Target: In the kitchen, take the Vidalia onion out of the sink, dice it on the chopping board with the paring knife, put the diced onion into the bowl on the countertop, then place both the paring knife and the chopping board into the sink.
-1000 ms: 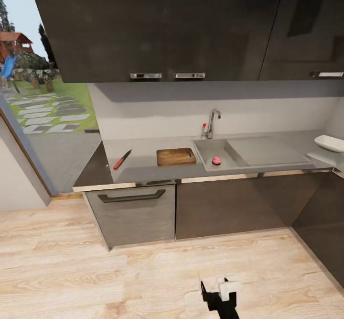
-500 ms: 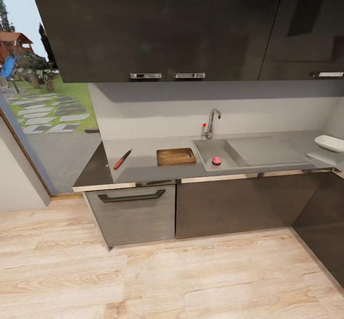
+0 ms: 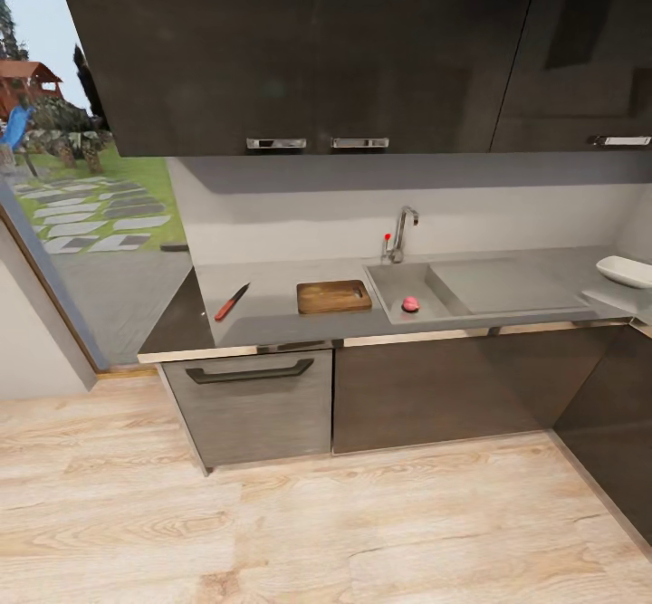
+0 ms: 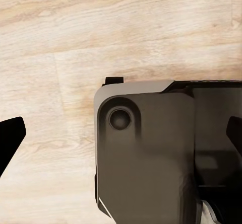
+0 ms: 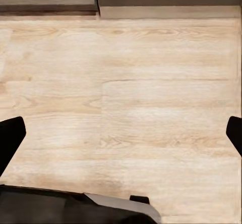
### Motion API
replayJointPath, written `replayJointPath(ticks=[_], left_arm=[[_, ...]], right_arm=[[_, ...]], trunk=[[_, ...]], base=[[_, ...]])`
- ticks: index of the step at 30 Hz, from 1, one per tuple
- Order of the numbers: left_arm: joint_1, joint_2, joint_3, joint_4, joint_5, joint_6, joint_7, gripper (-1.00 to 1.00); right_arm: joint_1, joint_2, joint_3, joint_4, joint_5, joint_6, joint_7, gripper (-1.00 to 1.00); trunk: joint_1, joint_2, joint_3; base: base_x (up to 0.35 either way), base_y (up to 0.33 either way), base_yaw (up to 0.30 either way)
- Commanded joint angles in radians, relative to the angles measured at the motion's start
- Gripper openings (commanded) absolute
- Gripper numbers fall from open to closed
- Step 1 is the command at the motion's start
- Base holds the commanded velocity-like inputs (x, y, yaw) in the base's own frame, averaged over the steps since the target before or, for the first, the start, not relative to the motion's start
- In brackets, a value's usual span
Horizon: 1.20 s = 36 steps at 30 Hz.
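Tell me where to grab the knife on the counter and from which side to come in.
Grip the knife by its red handle, the end nearest the counter's front edge. It lies flat and slanted, its dark blade pointing back toward the wall, so come down from above with the fingers across the handle, probably from the front.

i've got the bowl [image 3: 625, 271] cut off by the head view's right edge. the onion [image 3: 410, 303] in the sink [image 3: 398, 285] is too small for me to read any detail. my left hand [image 4: 121, 133] shows just two dark finger tips at the frame sides, a dark robot body hiding the floor [image 4: 60, 43]. same for my right hand [image 5: 121, 133].
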Motion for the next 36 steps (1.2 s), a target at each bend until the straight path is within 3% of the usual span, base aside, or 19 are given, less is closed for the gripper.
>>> replayJointPath(ticks=[1, 4, 8, 12, 14, 19, 21, 23, 27, 31, 32, 36], left_arm=[[0.0, 0.0, 0.0, -0.001, 0.0, -0.001, -0.001, 1.0], [0.0, 0.0, 0.0, -0.001, 0.0, -0.001, -0.001, 1.0], [0.0, 0.0, 0.0, -0.001, 0.0, -0.001, -0.001, 1.0], [0.0, 0.0, 0.0, -0.001, 0.0, -0.001, -0.001, 1.0], [0.0, 0.0, 0.0, -0.001, 0.0, -0.001, -0.001, 1.0], [0.0, 0.0, 0.0, -0.001, 0.0, -0.001, -0.001, 1.0], [0.0, 0.0, 0.0, -0.001, 0.0, -0.001, -0.001, 1.0], [0.0, 0.0, 0.0, -0.001, 0.0, -0.001, -0.001, 1.0], [0.0, -0.001, 0.0, -0.001, 0.0, -0.001, -0.001, 1.0], [0.0, -0.001, 0.0, -0.001, 0.0, -0.001, -0.001, 1.0], [0.0, -0.001, 0.0, -0.001, 0.0, -0.001, -0.001, 1.0], [0.0, -0.001, 0.0, -0.001, 0.0, -0.001, -0.001, 1.0]], right_arm=[[0.0, 0.001, -0.006, -0.014, 0.011, 0.021, -0.003, 1.0], [-0.002, 0.011, -0.006, -0.14, 0.008, 0.127, -0.001, 1.0], [-0.006, 0.034, -0.006, -0.257, 0.006, 0.174, -0.002, 1.0], [-0.044, 0.044, -0.005, -0.374, 0.002, 0.318, 0.002, 1.0], [-0.077, 0.05, -0.004, -0.411, 0.001, 0.375, 0.004, 1.0], [-0.102, 0.052, -0.004, -0.42, -0.001, 0.39, 0.042, 1.0], [-0.106, 0.05, -0.006, -0.42, -0.018, 0.387, 0.1, 1.0], [-0.108, 0.046, -0.01, -0.413, -0.071, 0.383, 0.185, 1.0], [-0.109, 0.036, -0.012, -0.406, -0.166, 0.392, 0.233, 1.0], [-0.11, 0.045, -0.008, -0.398, -0.197, 0.409, 0.123, 1.0], [-0.11, 0.052, -0.004, -0.382, -0.199, 0.403, 0.062, 1.0], [-0.11, 0.058, -0.001, -0.37, -0.2, 0.393, 0.026, 1.0]], trunk=[[0.001, -0.002, -0.002], [0.001, -0.002, -0.002], [0.001, -0.002, -0.002], [0.001, -0.002, -0.002], [0.001, -0.002, -0.002], [0.001, -0.002, -0.002], [0.001, -0.002, -0.002], [0.001, -0.002, -0.002], [0.001, -0.002, -0.002], [0.001, -0.002, -0.002], [0.001, -0.002, -0.002], [0.001, -0.002, -0.002]], base=[[0.0, 0.0, 0.0], [0.0, 0.0, 0.0], [0.0, 0.0, 0.0], [0.0, 0.0, 0.0], [0.0, 0.0, 0.0], [0.0, 0.0, 0.0], [0.0, 0.0, 0.0], [0.0, 0.0, 0.0], [0.0, 0.0, 0.0], [0.0, 0.0, 0.0], [0.0, 0.0, 0.0], [0.0, 0.0, 0.0]])
